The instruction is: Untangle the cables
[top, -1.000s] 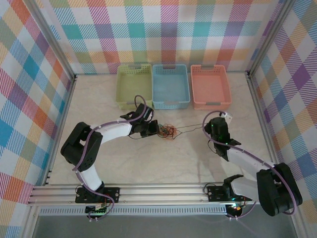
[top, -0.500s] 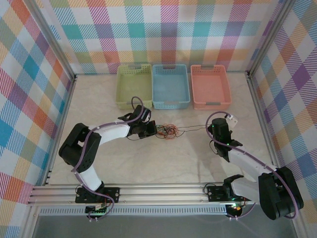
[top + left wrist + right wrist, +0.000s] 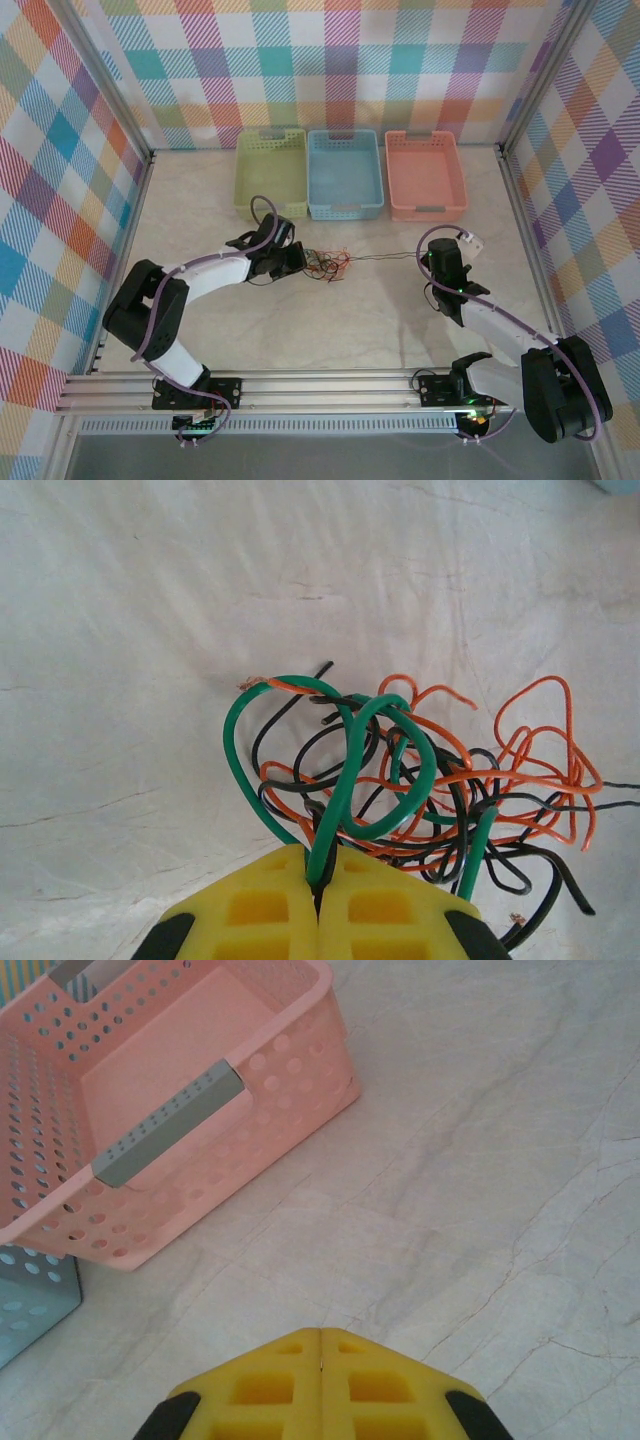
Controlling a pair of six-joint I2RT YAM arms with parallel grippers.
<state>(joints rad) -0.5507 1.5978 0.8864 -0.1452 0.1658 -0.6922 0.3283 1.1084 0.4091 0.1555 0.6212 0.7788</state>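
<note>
The cables are a small tangle of green, orange and black wires lying on the pale table in front of the blue basket. My left gripper sits at the tangle's left edge. Its yellow fingers are shut on a green loop and a black wire beside it. Two thin black wires run taut from the tangle rightward to my right gripper. That gripper's yellow fingers are pressed together, with only a dark speck showing in the seam in the right wrist view.
Three baskets stand in a row at the back: green, blue and pink. The pink basket lies just ahead-left of my right gripper, with the blue basket's corner beside it. Checked walls enclose the table.
My left gripper has drawn the tangle a little to the left, and the left arm has pulled back that way. The right gripper shifted slightly right early on, then stayed put.
</note>
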